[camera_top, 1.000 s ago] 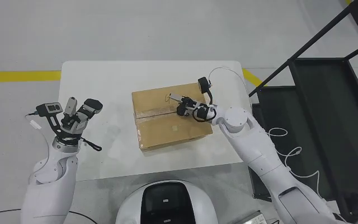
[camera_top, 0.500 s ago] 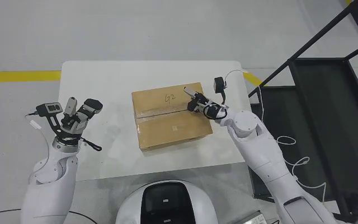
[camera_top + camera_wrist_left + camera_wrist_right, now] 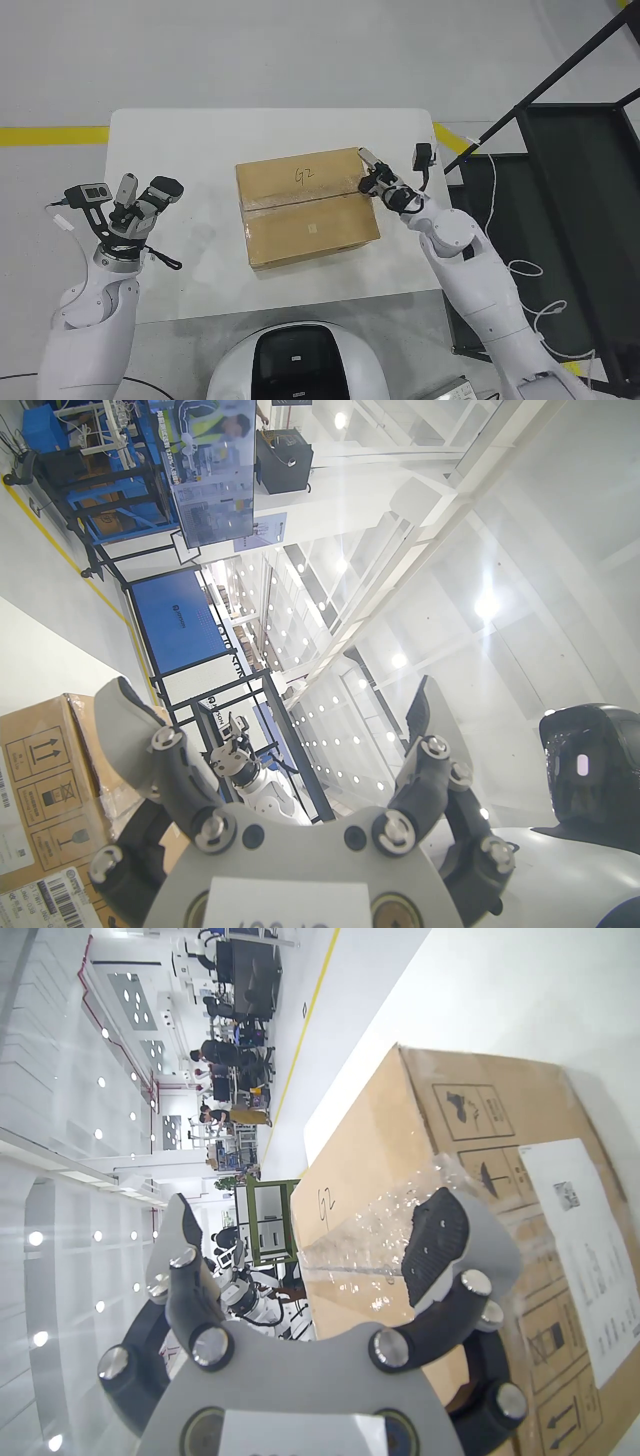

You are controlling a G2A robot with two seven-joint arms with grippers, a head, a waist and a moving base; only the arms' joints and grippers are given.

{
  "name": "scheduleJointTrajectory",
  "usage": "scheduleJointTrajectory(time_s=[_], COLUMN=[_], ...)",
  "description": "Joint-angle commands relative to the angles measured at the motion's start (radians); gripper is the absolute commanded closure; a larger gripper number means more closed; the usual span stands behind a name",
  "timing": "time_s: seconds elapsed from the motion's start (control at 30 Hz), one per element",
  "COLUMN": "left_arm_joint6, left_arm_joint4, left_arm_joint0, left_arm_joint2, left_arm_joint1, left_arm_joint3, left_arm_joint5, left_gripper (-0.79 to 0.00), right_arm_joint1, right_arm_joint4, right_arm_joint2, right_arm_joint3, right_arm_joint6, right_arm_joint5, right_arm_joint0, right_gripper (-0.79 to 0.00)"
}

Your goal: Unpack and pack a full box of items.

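On the middle of the white table (image 3: 190, 140) sits a brown cardboard box (image 3: 307, 207). It is closed, its two top flaps meeting in a seam that runs along its length. Shiny clear tape (image 3: 370, 1228) covers that seam. Handwriting marks the flap farther from the robot, and a white paper label (image 3: 575, 1248) is stuck on the box's side facing the right arm.

The right gripper (image 3: 368, 176) is at the box's right edge, close to the far corner. Its two fingers are spread apart and hold nothing. One dark finger pad (image 3: 435, 1238) lies over the taped seam; whether it touches the cardboard cannot be told.

The left gripper (image 3: 145, 195) is well apart from the box, beyond its left side, above the table's edge. It points upward, away from the table, with its fingers spread wide and nothing between them.
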State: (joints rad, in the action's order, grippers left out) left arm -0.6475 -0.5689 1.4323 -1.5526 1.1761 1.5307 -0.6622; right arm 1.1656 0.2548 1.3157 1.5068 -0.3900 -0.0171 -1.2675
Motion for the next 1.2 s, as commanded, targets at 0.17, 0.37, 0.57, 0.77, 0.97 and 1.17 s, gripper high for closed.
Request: scheduleJointTrajectory(time_s=[0.17, 0.37, 0.57, 0.77, 0.97, 1.17], left_arm_joint6=[0.0, 0.0, 0.0, 0.0, 0.0, 0.0], left_arm_joint4=[0.0, 0.0, 0.0, 0.0, 0.0, 0.0], left_arm_joint0=[0.0, 0.0, 0.0, 0.0, 0.0, 0.0], left_arm_joint2=[0.0, 0.0, 0.0, 0.0, 0.0, 0.0], left_arm_joint1=[0.0, 0.0, 0.0, 0.0, 0.0, 0.0], left_arm_joint3=[0.0, 0.0, 0.0, 0.0, 0.0, 0.0], left_arm_joint5=[0.0, 0.0, 0.0, 0.0, 0.0, 0.0], left_gripper=[-0.785, -0.785, -0.785, -0.784, -0.784, -0.785], right_arm_joint1=[-0.009, -0.012, -0.012, -0.012, -0.012, -0.012], right_arm_joint4=[0.014, 0.019, 0.017, 0.022, 0.021, 0.021], right_arm_joint2=[0.084, 0.127, 0.156, 0.158, 0.158, 0.158], right_arm_joint3=[0.039, 0.077, 0.082, 0.081, 0.081, 0.081], right_arm_joint6=[0.028, 0.059, 0.075, 0.072, 0.072, 0.072], right_arm_joint5=[-0.041, -0.087, -0.122, -0.128, -0.128, -0.128], right_arm_joint0=[-0.075, -0.13, -0.149, -0.15, -0.15, -0.15], right_gripper=[-0.785, -0.785, -0.785, -0.784, -0.785, -0.785])
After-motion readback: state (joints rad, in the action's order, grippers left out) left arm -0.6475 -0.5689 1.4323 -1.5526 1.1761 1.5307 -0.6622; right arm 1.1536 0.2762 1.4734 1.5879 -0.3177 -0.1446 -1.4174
